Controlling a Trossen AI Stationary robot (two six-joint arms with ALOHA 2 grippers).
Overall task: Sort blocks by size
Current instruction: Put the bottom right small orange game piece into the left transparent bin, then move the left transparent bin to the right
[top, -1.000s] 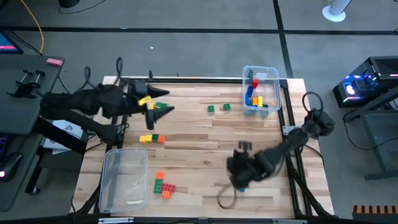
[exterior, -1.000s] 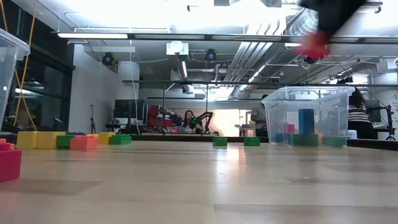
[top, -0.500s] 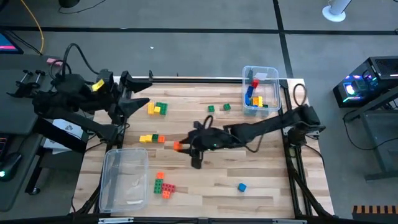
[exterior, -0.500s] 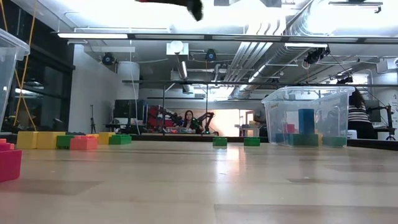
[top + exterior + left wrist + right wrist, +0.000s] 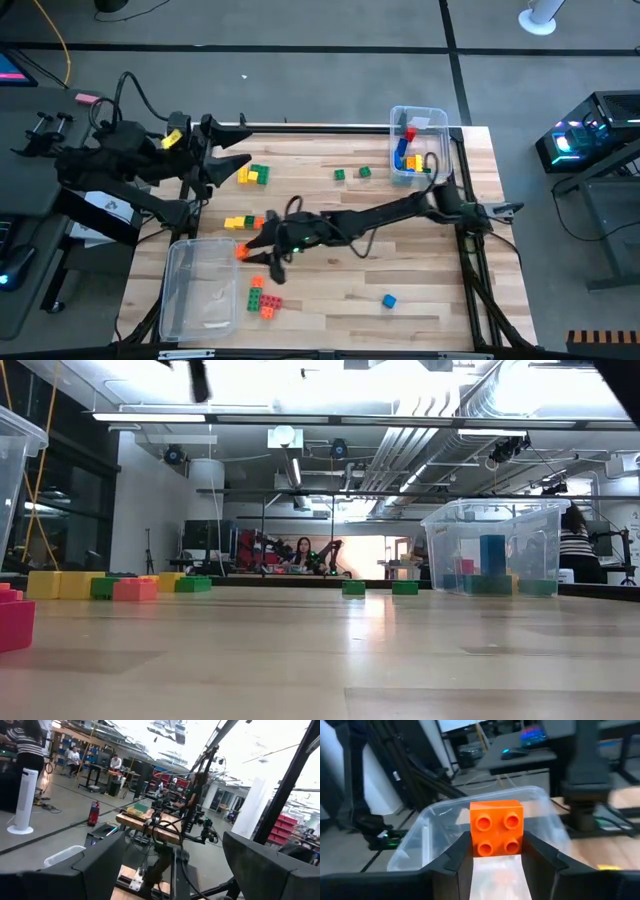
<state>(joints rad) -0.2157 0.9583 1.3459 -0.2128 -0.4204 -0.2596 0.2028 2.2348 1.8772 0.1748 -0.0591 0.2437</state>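
- Right gripper (image 5: 252,252) stretched far to the lower left of the high view, at the right edge of the empty clear bin (image 5: 185,300); fingers clamped on a square orange block (image 5: 496,827).
- Left gripper (image 5: 240,166) raised at upper left, fingers (image 5: 95,865) spread, holding nothing.
- Loose blocks: yellow-green pair (image 5: 253,176) upper left, yellow-orange row (image 5: 240,222) mid-left, orange-green-red cluster (image 5: 262,299) bottom, two green blocks (image 5: 351,174) upper centre, a blue block (image 5: 388,300) lower right.
- Second bin (image 5: 418,147) at upper right holds several blocks.

My right gripper (image 5: 243,252) has carried the small square orange studded brick (image 5: 496,827) leftward to the clear plastic bin (image 5: 200,290).
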